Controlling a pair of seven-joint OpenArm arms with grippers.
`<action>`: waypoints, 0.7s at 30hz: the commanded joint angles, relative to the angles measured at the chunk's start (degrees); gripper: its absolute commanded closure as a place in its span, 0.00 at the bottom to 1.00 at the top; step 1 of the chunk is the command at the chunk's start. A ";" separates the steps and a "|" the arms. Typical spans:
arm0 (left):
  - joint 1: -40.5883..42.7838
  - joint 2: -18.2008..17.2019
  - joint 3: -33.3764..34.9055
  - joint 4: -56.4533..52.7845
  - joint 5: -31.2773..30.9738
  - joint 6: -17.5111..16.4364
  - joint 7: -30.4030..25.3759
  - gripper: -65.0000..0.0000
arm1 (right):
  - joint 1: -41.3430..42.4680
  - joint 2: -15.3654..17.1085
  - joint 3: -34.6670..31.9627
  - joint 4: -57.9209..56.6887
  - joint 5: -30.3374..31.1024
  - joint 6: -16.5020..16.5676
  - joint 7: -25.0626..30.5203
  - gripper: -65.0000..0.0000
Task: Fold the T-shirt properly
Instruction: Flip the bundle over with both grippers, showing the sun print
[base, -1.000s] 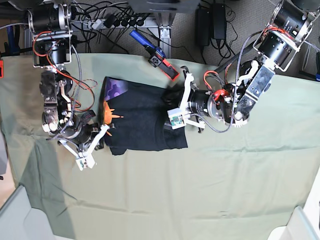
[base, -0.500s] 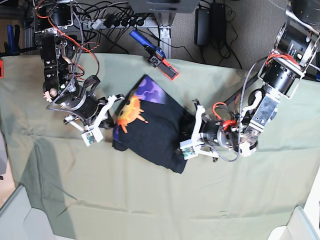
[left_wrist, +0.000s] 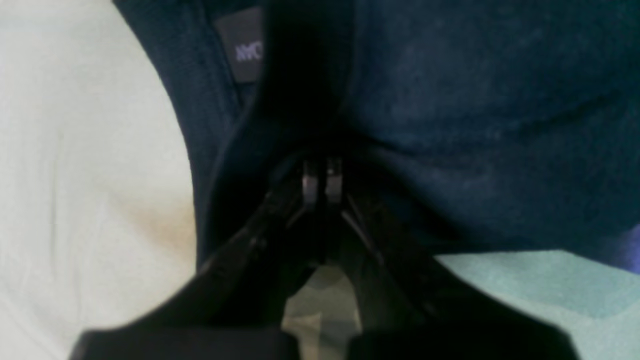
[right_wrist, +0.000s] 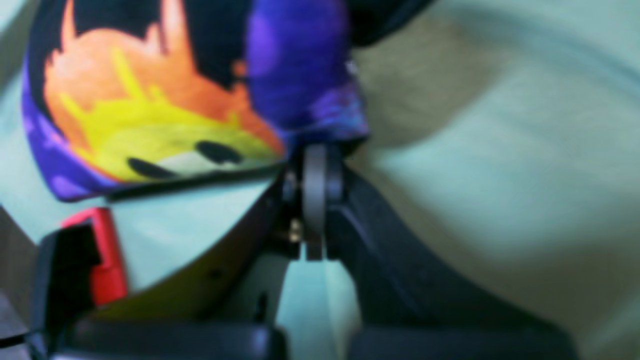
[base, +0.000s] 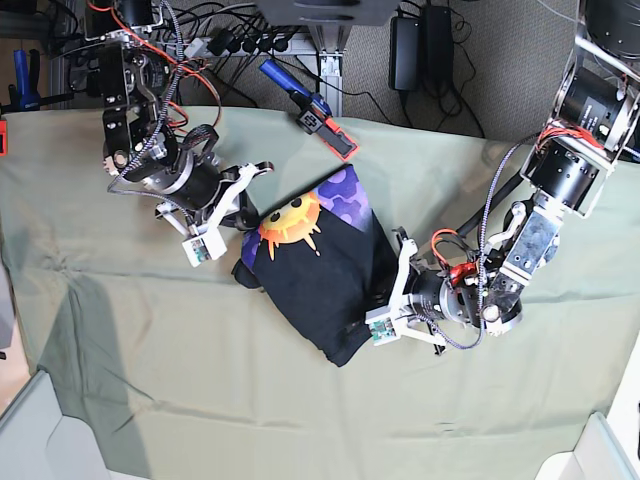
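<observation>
The black T-shirt (base: 325, 280) lies as a folded bundle slanting across the middle of the pale green table cloth (base: 300, 420). Its orange sun graphic (base: 292, 222) on purple faces up at the far left end. My right gripper (base: 243, 213) is shut on the graphic end; in the right wrist view (right_wrist: 320, 155) the purple edge and the sun graphic (right_wrist: 150, 125) hang from the closed jaws. My left gripper (base: 383, 312) is shut on the plain black end; in the left wrist view (left_wrist: 320, 175) black cloth (left_wrist: 475, 100) bunches at the closed tips, beside the neck label (left_wrist: 247, 50).
A blue and red tool (base: 312, 112) lies at the table's back edge, with cables and power bricks behind it. Grey bin corners show at the front left (base: 30, 430) and front right (base: 600, 450). The cloth is wrinkled at the left.
The shirt has swung round: my right gripper carried the graphic end back and right, my left gripper pulled the black end toward the front. The sun graphic now shows fully.
</observation>
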 joint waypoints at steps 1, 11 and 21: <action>-1.90 0.11 -0.48 0.76 -0.52 1.19 -1.44 1.00 | 0.63 -0.57 0.26 1.16 1.51 2.91 1.27 1.00; -2.91 -4.83 -2.21 0.96 -6.99 1.19 5.20 1.00 | 0.66 -2.60 3.10 1.18 -2.97 2.89 0.66 1.00; 0.46 -9.53 -10.10 0.98 -22.10 1.19 10.45 1.00 | 2.95 -2.45 10.69 0.66 -3.26 2.93 4.96 1.00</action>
